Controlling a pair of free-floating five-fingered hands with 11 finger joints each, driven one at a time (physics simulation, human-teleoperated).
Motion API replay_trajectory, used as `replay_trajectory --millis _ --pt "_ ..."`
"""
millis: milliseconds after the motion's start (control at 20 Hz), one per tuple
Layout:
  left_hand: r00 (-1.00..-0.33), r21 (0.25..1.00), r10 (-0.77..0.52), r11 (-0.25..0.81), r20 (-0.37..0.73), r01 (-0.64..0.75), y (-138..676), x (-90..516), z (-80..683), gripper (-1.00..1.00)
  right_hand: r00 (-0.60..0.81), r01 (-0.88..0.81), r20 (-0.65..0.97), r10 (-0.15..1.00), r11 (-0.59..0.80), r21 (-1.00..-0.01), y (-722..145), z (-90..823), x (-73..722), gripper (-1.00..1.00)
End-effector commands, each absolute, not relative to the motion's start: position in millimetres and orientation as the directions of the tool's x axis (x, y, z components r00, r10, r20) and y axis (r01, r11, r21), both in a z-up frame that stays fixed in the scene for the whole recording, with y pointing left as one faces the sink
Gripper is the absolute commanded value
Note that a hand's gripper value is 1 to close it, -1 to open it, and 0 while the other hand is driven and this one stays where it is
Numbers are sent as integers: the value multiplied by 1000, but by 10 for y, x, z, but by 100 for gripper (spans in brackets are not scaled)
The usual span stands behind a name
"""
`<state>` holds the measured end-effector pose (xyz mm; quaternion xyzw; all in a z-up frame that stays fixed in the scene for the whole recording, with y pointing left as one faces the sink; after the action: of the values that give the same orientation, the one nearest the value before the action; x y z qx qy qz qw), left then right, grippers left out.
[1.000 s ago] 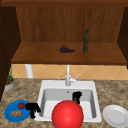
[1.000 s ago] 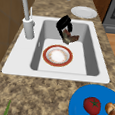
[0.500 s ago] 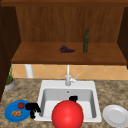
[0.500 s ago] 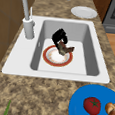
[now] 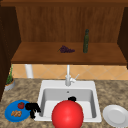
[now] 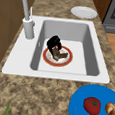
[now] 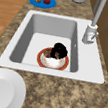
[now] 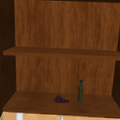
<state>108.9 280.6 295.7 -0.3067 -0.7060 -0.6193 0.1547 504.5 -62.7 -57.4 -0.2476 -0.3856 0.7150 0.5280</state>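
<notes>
— Hands doing what?
— Right hand [image 6: 54, 44] is reaching down into the sink [image 6: 92, 72], fingers holding a brown piece [image 6: 60, 54] being lowered onto the red-rimmed plate [image 6: 68, 62] beneath it. Left hand [image 5: 32, 108] is hovering, fingers relaxed, beside the blue plate [image 5: 10, 115].

A round red-rimmed bowl [image 6: 57, 56] with a white inside sits upright on the floor of the white sink [image 6: 93, 62], beneath a brown chunk of food [image 6: 61, 54] that the right hand [image 6: 53, 43] holds.
</notes>
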Motion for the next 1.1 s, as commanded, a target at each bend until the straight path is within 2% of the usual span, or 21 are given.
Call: replay_trajectory --millis 0,100,150,400,1050 --pt "-764 780 242 45 598 625 2806 1089 2957 0 -200 -572 76 977 -53 -819 -627 -772 5060 100" --pt "-764 780 242 45 598 625 2806 1089 2957 0 -192 -584 81 978 -48 -811 -640 -873 5097 100" --pt "-764 780 242 45 598 625 2806 1089 2957 0 -200 -572 73 977 -55 -819 -662 -886 5118 -100" --pt "-764 780 242 45 598 625 2806 1089 2957 0 -274 -567 93 957 -83 -819 -829 -724 5102 -100" --pt "-764 780 242 45 598 625 2806 1089 2957 0 -317 -516 47 947 -130 -846 -1182 45 4954 -100"
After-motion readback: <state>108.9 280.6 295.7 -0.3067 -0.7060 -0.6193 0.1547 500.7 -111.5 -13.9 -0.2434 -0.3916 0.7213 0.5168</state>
